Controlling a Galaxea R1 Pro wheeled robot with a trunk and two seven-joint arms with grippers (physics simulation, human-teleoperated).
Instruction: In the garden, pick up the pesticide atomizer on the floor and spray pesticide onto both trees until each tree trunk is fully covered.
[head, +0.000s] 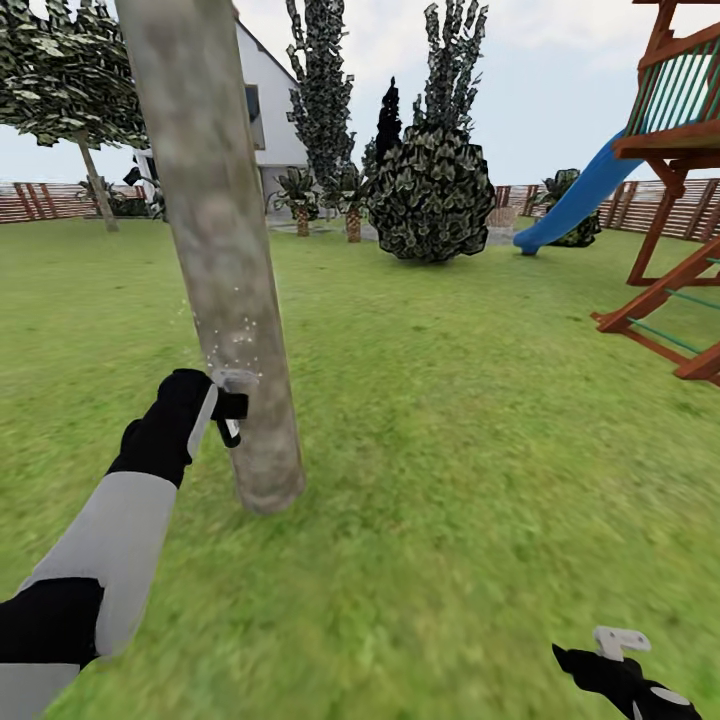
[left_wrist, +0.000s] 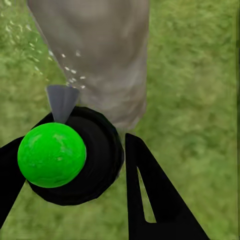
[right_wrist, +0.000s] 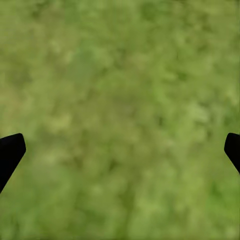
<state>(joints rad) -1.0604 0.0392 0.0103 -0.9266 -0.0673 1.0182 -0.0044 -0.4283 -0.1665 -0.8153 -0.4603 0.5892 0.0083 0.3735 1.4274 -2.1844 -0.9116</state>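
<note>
A thick, leaning grey-brown tree trunk (head: 215, 250) rises from the lawn at the left of the head view. My left gripper (head: 228, 415) is shut on the pesticide atomizer (head: 233, 392), held right against the lower trunk. In the left wrist view the atomizer (left_wrist: 75, 155) shows a dark round body with a green spot, its grey nozzle aimed at the trunk (left_wrist: 100, 55). White pesticide specks (head: 228, 345) drift over the bark above the nozzle. My right gripper (head: 620, 640) hangs low at the lower right, its fingertips (right_wrist: 10, 152) far apart over bare grass.
A wooden play frame (head: 672, 170) with a blue slide (head: 570, 205) stands at the right. A dark round bush (head: 432, 195), small palms (head: 300, 195) and a white house (head: 265, 100) lie ahead. The brown slat fence (head: 40, 200) rings the lawn.
</note>
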